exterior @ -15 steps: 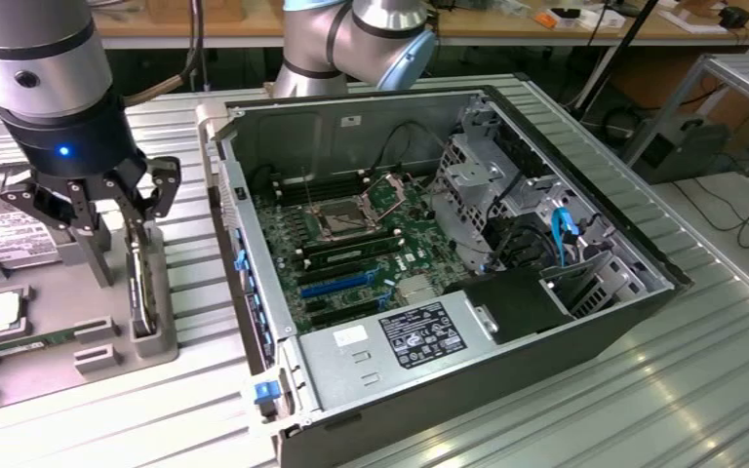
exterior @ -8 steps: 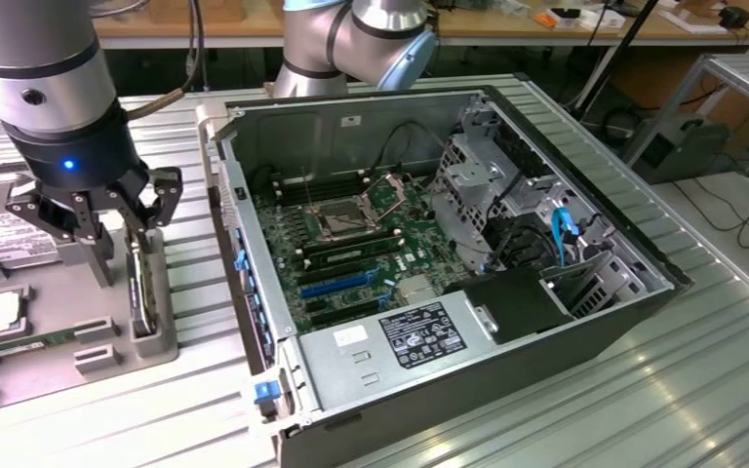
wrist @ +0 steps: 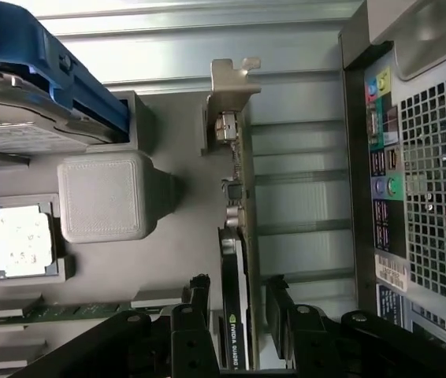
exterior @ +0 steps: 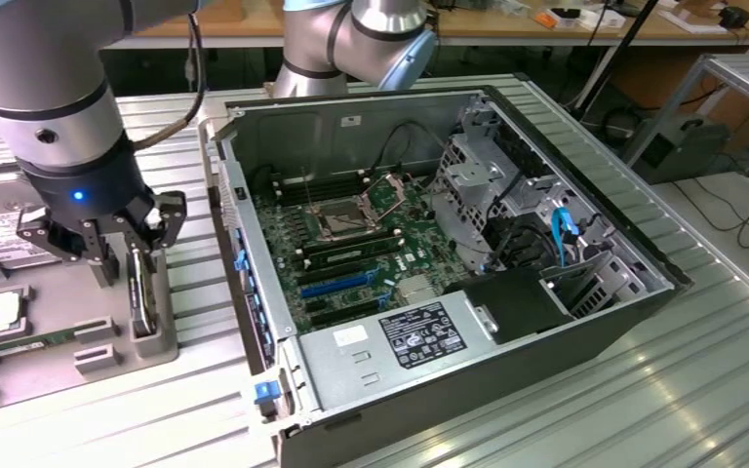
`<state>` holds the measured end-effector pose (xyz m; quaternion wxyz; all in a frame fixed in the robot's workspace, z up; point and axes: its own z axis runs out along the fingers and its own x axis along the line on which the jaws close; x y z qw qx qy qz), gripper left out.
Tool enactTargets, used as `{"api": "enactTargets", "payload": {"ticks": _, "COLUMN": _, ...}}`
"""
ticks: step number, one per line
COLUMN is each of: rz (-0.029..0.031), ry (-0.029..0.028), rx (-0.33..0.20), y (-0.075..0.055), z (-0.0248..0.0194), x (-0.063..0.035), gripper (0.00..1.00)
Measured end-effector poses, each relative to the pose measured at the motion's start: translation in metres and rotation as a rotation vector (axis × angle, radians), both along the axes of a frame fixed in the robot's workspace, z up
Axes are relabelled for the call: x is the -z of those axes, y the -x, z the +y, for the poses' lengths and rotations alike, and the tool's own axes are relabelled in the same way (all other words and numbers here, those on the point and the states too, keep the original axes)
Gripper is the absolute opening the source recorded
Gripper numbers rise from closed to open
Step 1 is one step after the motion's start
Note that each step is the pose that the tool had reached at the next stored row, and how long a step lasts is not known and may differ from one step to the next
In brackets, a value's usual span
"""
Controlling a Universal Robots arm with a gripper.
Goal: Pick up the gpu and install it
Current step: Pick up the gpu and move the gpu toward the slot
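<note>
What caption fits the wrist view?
Open tool straddles the upright gpu in its grey tray, beside the computer case.

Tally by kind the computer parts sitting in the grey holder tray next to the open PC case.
gpu: 1
hard drive: 1
processor chip: 1
memory stick: 1
Total: 4

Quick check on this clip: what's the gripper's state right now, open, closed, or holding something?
Gripper: open, jaws on either side of the gpu with a gap showing on each side; not holding it.
</note>
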<state>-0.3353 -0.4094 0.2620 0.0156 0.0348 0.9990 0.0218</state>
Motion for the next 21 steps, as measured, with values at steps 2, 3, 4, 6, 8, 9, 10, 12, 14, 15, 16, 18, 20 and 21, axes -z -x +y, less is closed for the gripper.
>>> {"api": "enactTargets", "payload": {"ticks": 2, "rz": -0.0001, "ry": -0.0001, "rx": 0.000, "y": 0.000, "z": -0.0014, "x": 0.0076, "gripper": 0.42}}
{"api": "enactTargets", "payload": {"ticks": 3, "rz": -0.0001, "ry": 0.0000, "rx": 0.000, "y": 0.000, "z": -0.0018, "x": 0.0119, "gripper": 0.42}}
{"api": "enactTargets", "payload": {"ticks": 4, "rz": 0.0000, "ry": 0.0000, "rx": 0.000, "y": 0.000, "z": -0.0019, "x": 0.0146, "gripper": 0.42}}
{"api": "enactTargets", "payload": {"ticks": 6, "rz": -0.0002, "ry": 0.0000, "rx": 0.000, "y": 0.000, "z": -0.0020, "x": 0.0185, "gripper": 0.42}}
{"api": "enactTargets", "payload": {"ticks": 8, "rz": 0.0001, "ry": 0.0003, "rx": 0.000, "y": 0.000, "z": -0.0020, "x": 0.0198, "gripper": 0.42}}
{"api": "enactTargets", "payload": {"ticks": 9, "rz": -0.0002, "ry": 0.0002, "rx": 0.000, "y": 0.000, "z": -0.0002, "x": 0.0200, "gripper": 0.42}}
{"api": "enactTargets", "payload": {"ticks": 10, "rz": -0.0002, "ry": 0.0001, "rx": 0.000, "y": 0.000, "z": 0.0007, "x": 0.0200, "gripper": 0.42}}
{"api": "enactTargets", "payload": {"ticks": 12, "rz": -0.0001, "ry": 0.0001, "rx": 0.000, "y": 0.000, "z": 0.0008, "x": 0.0200, "gripper": 0.42}}
{"api": "enactTargets", "payload": {"ticks": 14, "rz": -0.0001, "ry": 0.0001, "rx": 0.000, "y": 0.000, "z": 0.0009, "x": 0.0200, "gripper": 0.42}}
{"api": "enactTargets", "payload": {"ticks": 15, "rz": -0.0001, "ry": 0.0001, "rx": 0.000, "y": 0.000, "z": 0.0008, "x": 0.0200, "gripper": 0.42}}
{"api": "enactTargets", "payload": {"ticks": 16, "rz": -0.0001, "ry": 0.0001, "rx": 0.000, "y": 0.000, "z": 0.0008, "x": 0.0200, "gripper": 0.42}}
{"api": "enactTargets", "payload": {"ticks": 18, "rz": -0.0002, "ry": 0.0001, "rx": 0.000, "y": 0.000, "z": 0.0008, "x": 0.0200, "gripper": 0.42}}
{"api": "enactTargets", "payload": {"ticks": 20, "rz": -0.0001, "ry": 0.0001, "rx": 0.000, "y": 0.000, "z": 0.0009, "x": 0.0200, "gripper": 0.40}}
{"api": "enactTargets", "payload": {"ticks": 21, "rz": -0.0001, "ry": 0.0001, "rx": 0.000, "y": 0.000, "z": 0.0008, "x": 0.0200, "gripper": 0.40}}
